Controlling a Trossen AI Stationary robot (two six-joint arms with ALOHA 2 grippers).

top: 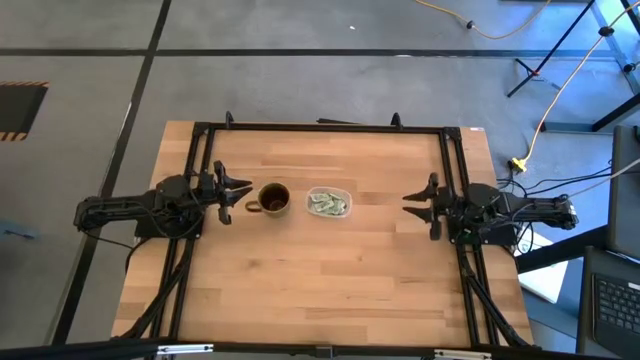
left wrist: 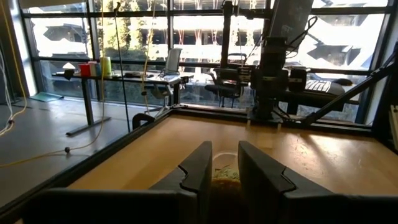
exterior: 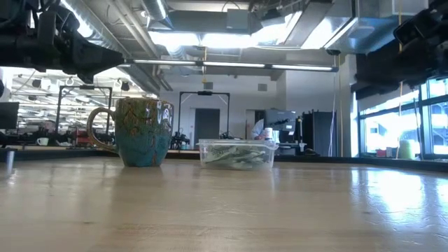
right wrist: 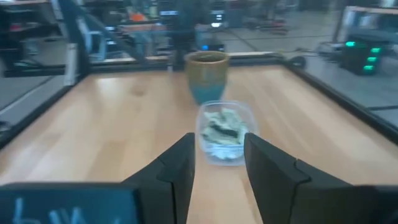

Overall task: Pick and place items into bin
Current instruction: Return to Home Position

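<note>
From above, I see my left gripper (top: 238, 200) at the left edge of the table (top: 330, 290), its fingers spread and holding nothing. The right gripper (top: 420, 205) sits at the opposite edge, likewise splayed and empty. Between them, near the middle of the wood, the brown mug (top: 273, 199) stands just beside the clear bin (top: 345, 192). The mug is on the left arm's side, so it is directly between that claw and the bin. The pale green packets (top: 327, 205) lie heaped inside the bin.

At table height, the mug (exterior: 142, 131) stands upright with its handle turned away from the bin (exterior: 236, 154). There is a narrow gap between the two. The packets (exterior: 238, 157) show through the clear wall.

Through the left wrist, my two fingers (left wrist: 199, 168) stand apart. The mug's dark rim fills the gap low down, with the bin's pale edge (left wrist: 225, 163) beyond it and the other arm's base (left wrist: 273, 74) at the far edge.

Through the right wrist, the fingers (right wrist: 180, 163) are parted. Only bare wood lies before the bin (right wrist: 231, 111), and the mug (right wrist: 206, 74) stands behind it.
</note>
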